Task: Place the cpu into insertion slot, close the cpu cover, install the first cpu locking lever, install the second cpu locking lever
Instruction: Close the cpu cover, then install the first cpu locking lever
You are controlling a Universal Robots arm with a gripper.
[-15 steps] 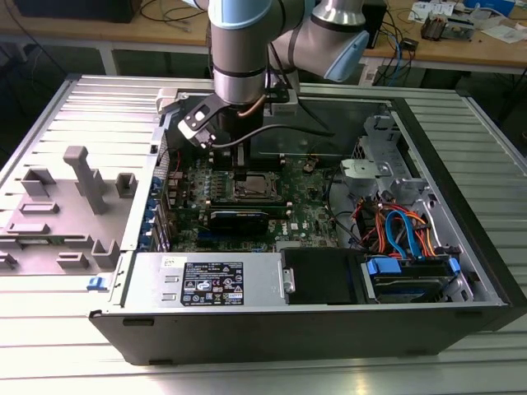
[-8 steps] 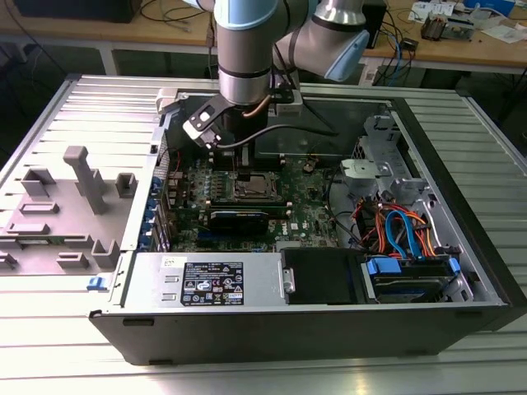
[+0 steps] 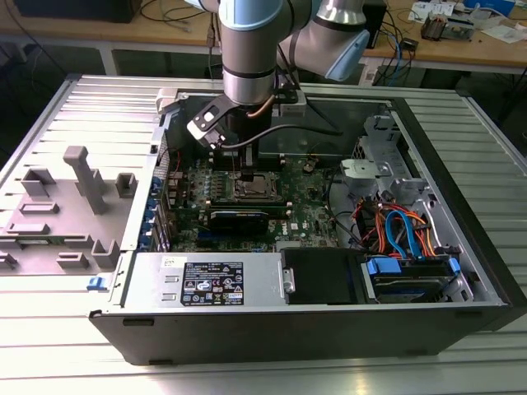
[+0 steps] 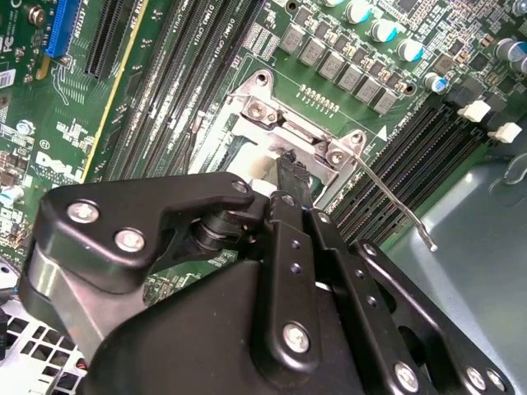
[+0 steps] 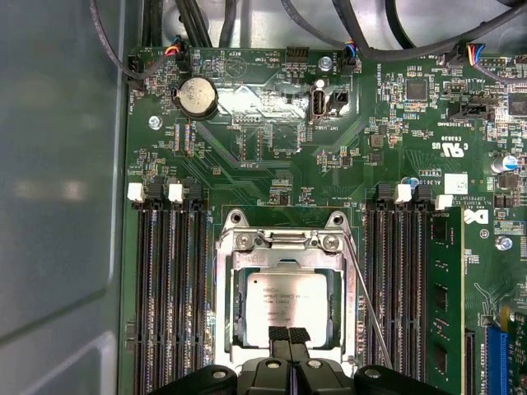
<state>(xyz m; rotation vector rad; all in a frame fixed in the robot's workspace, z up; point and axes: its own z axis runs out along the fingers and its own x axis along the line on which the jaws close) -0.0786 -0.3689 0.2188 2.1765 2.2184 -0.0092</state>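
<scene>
Fingertips of the black gripper (image 5: 288,336) are pressed together with nothing between them, we see in the first wrist view, poised at one edge of the thin square silver-grey metal cpu cover (image 5: 284,242). We find that cover lying flat over the small square silver-grey cpu (image 5: 286,298), which shows through its cut-out on the green motherboard (image 5: 272,164). Beside it, a thin steel wire lever (image 5: 368,306) slants over the long black memory slots (image 5: 395,288).
</scene>
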